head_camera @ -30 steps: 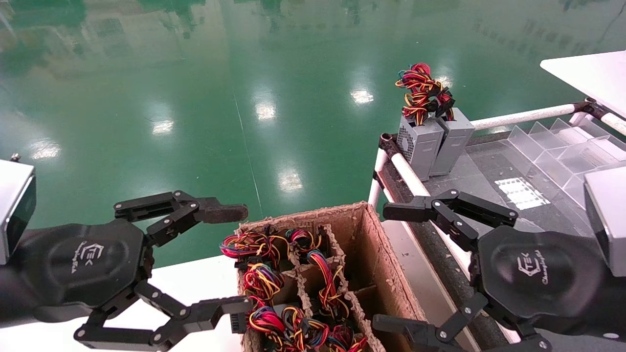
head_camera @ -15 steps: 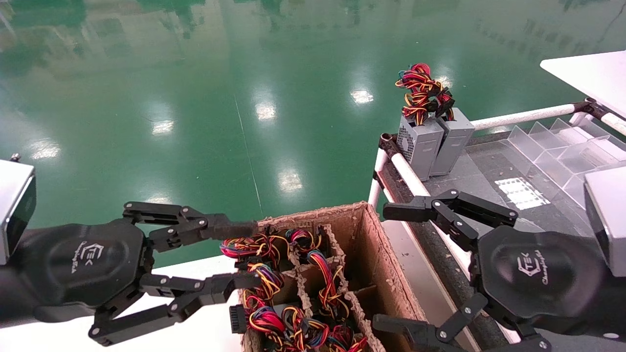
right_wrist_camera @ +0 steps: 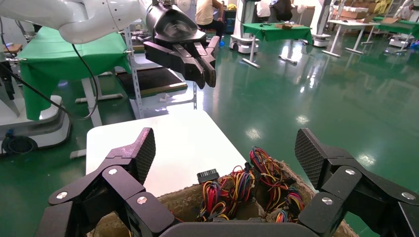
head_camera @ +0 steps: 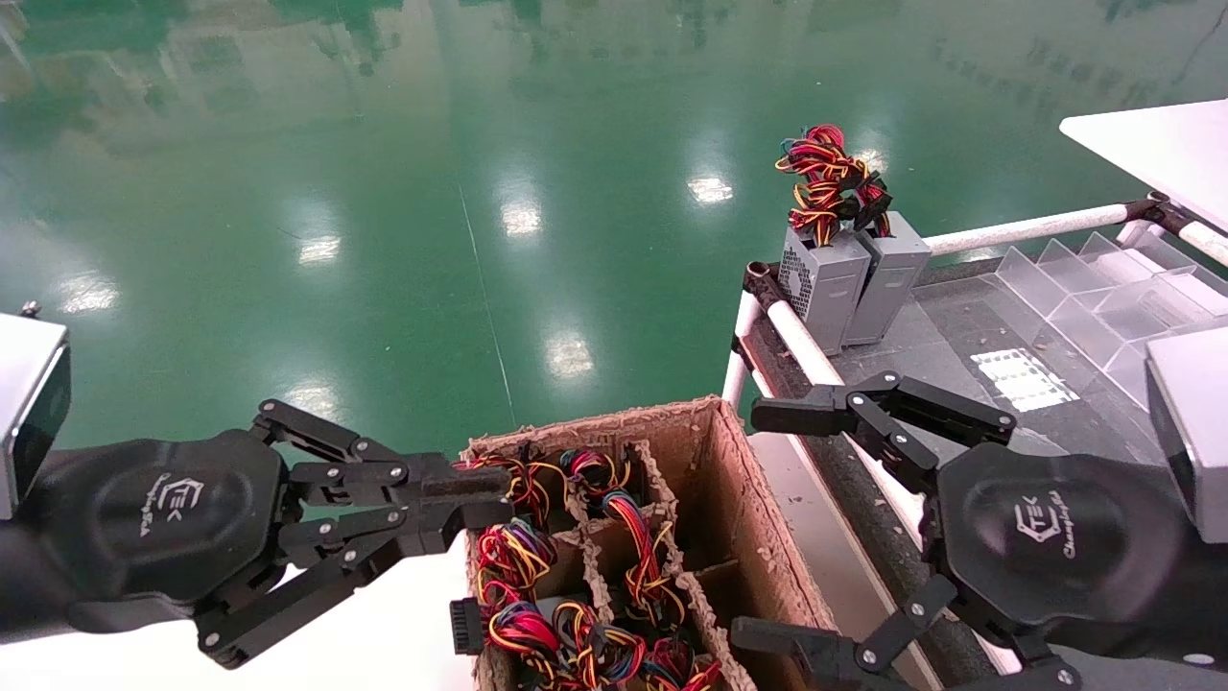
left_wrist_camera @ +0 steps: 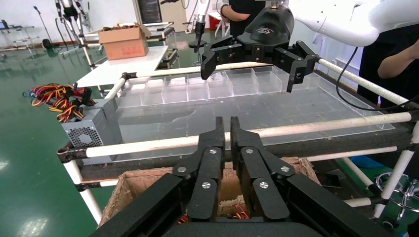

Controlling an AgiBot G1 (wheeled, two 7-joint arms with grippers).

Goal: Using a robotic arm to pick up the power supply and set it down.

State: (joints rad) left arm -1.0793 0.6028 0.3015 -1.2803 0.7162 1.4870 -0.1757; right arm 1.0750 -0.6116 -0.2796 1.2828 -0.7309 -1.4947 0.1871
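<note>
The power supply sits down in a cardboard box [head_camera: 739,480], its grey body hidden; only loose red, yellow, blue and black wire loops [head_camera: 513,552] show above the dividers. My left gripper [head_camera: 484,499] hovers at the box's left rim, just above the wire loops, shut with nothing between its fingers [left_wrist_camera: 220,129]. The right wrist view shows that same left gripper [right_wrist_camera: 207,76] in the air beyond the wire loops [right_wrist_camera: 267,173]. My right gripper [head_camera: 763,523] stands wide open over the box's right side, empty.
Two grey boxes [head_camera: 849,278] topped with knotted red bundles stand upright at the rack's far corner. Clear plastic dividers [head_camera: 1103,288] lie on the rack at right. A white table [head_camera: 384,633] is left of the box. White pipe rails [head_camera: 796,341] edge the rack.
The left gripper's fingers went from wide open to shut and edged right towards the box's wires. The right arm has not moved.
</note>
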